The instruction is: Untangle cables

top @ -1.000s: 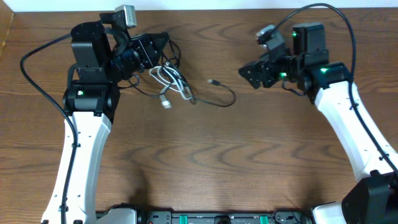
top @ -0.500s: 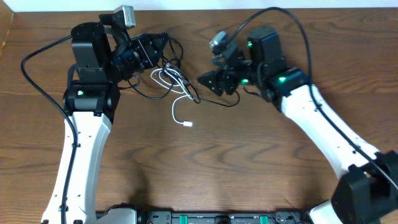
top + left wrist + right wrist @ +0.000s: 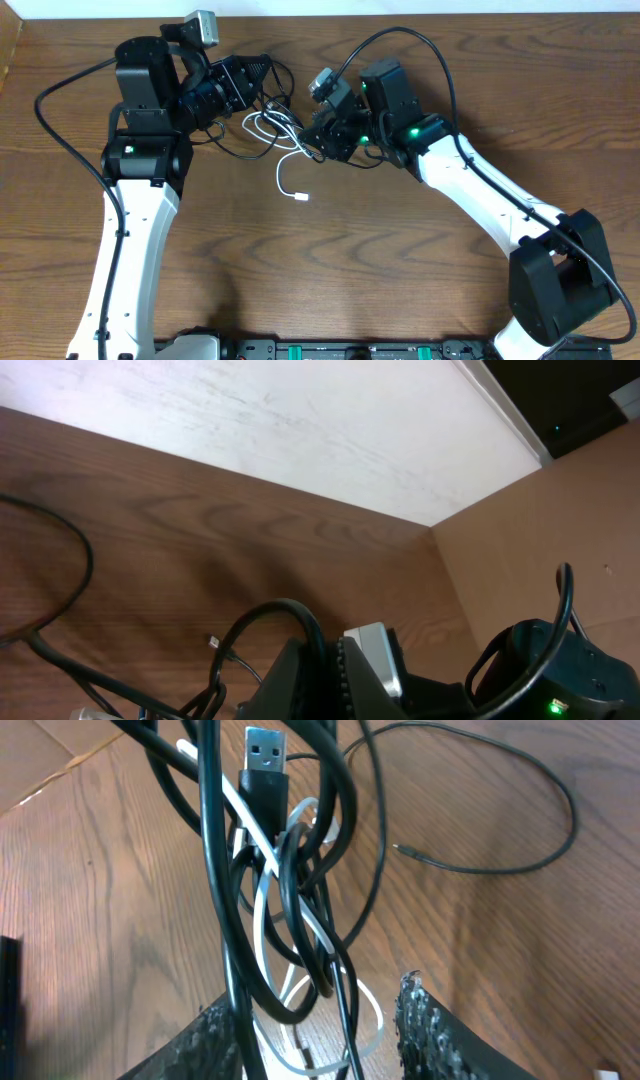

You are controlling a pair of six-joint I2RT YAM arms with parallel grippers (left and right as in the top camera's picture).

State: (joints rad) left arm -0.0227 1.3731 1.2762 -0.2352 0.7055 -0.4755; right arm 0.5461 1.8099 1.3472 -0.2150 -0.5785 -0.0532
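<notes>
The cables hang tangled from my left gripper above the back middle of the table. A black cable (image 3: 272, 98) loops through a white cable (image 3: 281, 172), whose plug end (image 3: 301, 198) trails toward the front. My left gripper (image 3: 260, 82) is shut on a loop of the black cable (image 3: 262, 622), which runs between its jaws. My right gripper (image 3: 314, 136) sits at the bundle's right side. In the right wrist view it (image 3: 318, 1010) is open and straddles several black strands and a white loop (image 3: 372, 1020), pinching nothing. A black USB plug (image 3: 265, 760) hangs at the top of the knot.
A thin black cable end (image 3: 400, 848) curls over the wood to the right of the bundle. The white wall (image 3: 250, 420) and a cardboard panel (image 3: 540, 560) border the table's far edge. Thick arm wires arc above both arms.
My right arm swung left from the table's right side to the bundle and its jaws narrowed. The white cable's plug end slid out toward the front. The left arm stayed still.
</notes>
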